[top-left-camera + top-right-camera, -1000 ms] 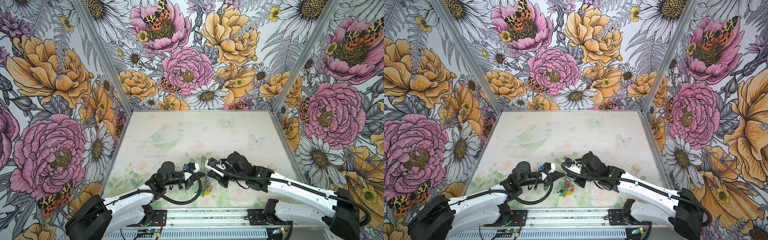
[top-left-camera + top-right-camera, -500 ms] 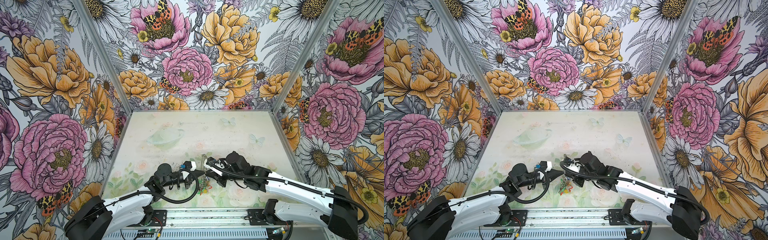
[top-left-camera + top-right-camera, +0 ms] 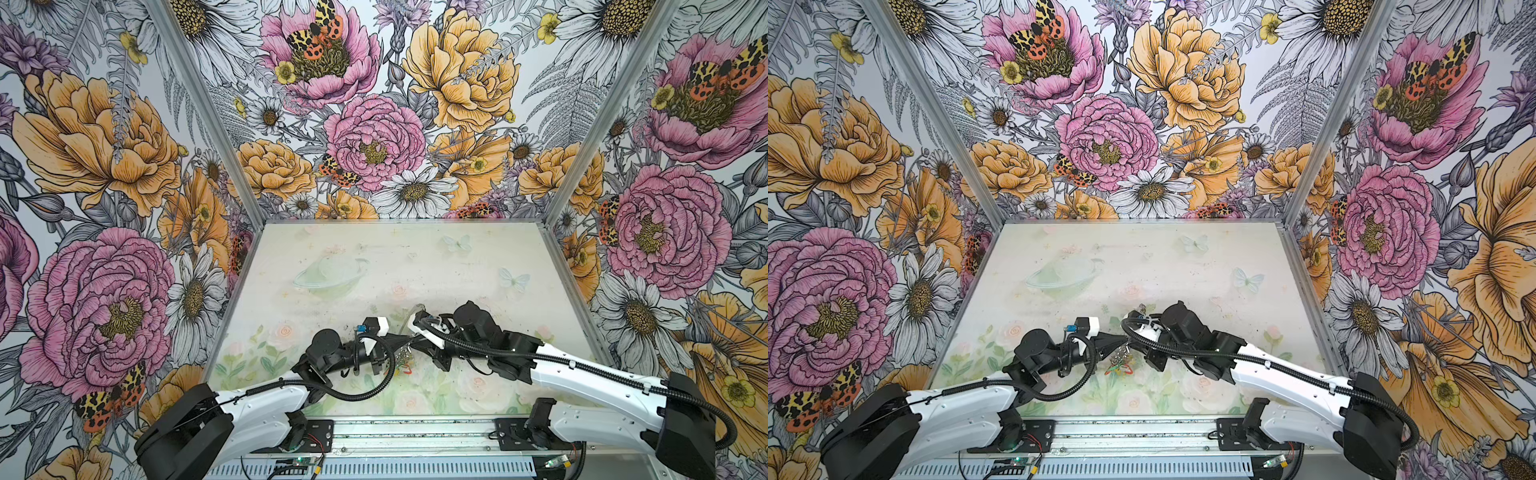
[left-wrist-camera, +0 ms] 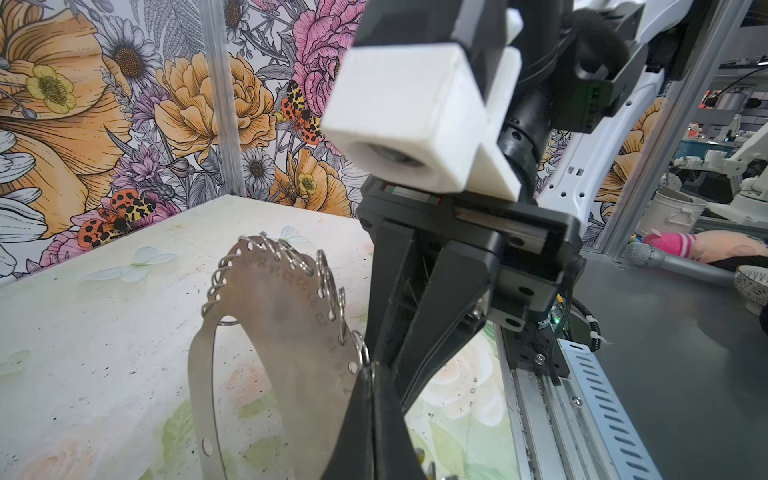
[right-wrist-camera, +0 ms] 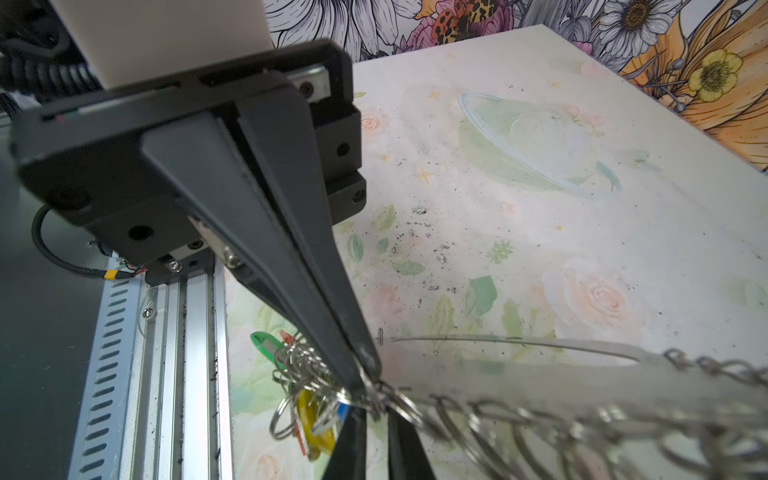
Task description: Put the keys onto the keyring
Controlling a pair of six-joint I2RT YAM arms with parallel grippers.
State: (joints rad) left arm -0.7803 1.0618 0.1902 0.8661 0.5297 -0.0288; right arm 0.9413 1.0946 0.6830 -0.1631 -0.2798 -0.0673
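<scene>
The keyring [image 4: 286,332], a flat grey metal oval edged with small wire rings, stands on edge above the table [image 3: 415,266]; it also shows in both top views [image 3: 417,308] [image 3: 1140,309]. My left gripper [image 4: 371,370] [image 3: 409,341] is shut on the keyring's rim. My right gripper [image 5: 376,411] [image 3: 1132,345] meets it tip to tip, jaws almost together on a small wire ring at that rim. A blue tag with a silvery key [image 5: 343,409], the keys, hangs just beside the right gripper's finger [image 5: 349,449].
A bunch of keys [image 5: 305,399] with green, yellow and red tags hangs from wire rings under the two grippers, also seen in a top view [image 3: 402,366]. The metal front rail [image 5: 178,332] lies close by. Floral walls close in the table's sides and back.
Both grippers keep their hold at the same spot on the keyring. The pair has shifted only slightly, and the keyring's top now leans a little farther back and right.
</scene>
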